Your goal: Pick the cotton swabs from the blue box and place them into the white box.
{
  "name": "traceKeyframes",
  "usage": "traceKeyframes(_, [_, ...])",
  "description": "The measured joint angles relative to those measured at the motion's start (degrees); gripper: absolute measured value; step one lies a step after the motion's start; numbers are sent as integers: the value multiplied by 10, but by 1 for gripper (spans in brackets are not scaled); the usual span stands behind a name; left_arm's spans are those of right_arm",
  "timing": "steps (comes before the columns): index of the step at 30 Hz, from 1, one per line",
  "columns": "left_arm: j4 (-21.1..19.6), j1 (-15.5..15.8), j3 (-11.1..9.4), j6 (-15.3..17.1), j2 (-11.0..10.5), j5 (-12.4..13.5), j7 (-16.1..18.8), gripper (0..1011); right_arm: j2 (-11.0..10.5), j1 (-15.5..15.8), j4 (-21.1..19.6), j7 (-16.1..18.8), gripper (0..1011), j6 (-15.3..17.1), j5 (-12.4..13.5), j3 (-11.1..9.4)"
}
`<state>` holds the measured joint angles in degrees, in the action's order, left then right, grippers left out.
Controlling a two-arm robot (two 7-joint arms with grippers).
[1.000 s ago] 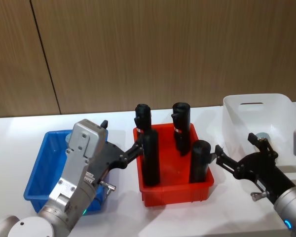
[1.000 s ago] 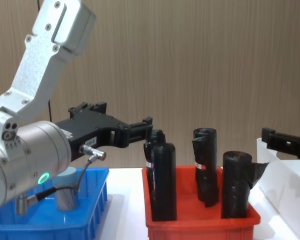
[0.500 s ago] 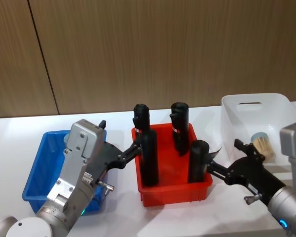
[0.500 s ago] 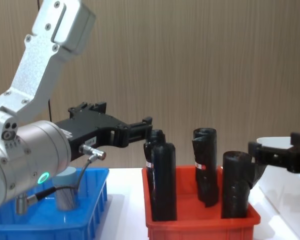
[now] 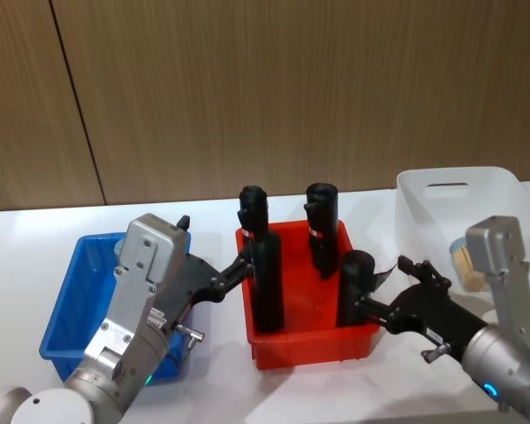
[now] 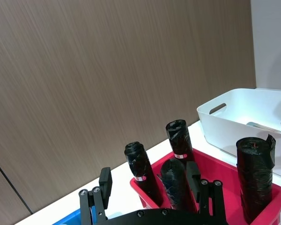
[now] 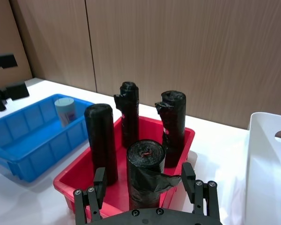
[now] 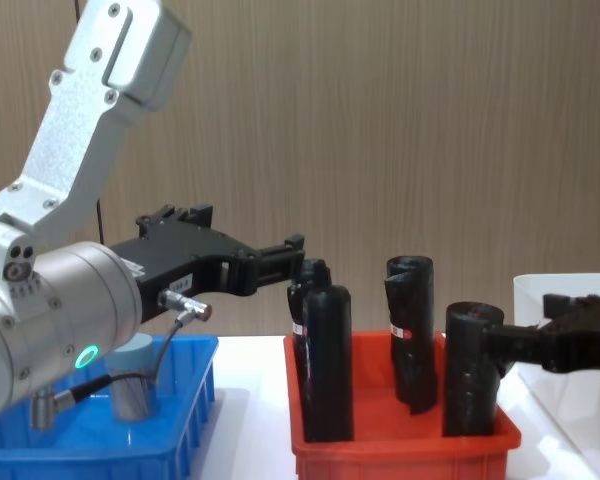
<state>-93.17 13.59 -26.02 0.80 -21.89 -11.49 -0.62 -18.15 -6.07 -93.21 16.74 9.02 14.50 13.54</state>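
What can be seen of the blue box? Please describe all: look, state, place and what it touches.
The blue box is a bright blue, shallow rectangular bin of plastic with ribbed sides. It stands on the white table, at the robot's left, apart from the red bin. One tub of cotton swabs with a grey-blue lid stands upright inside it. The left gripper hangs beside it, open and holding nothing.
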Motion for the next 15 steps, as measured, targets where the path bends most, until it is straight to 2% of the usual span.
traceKeyframes(15, [0,0,0,0,0,0,0,1004,19,-45,72,26,1001,6,-21,6])
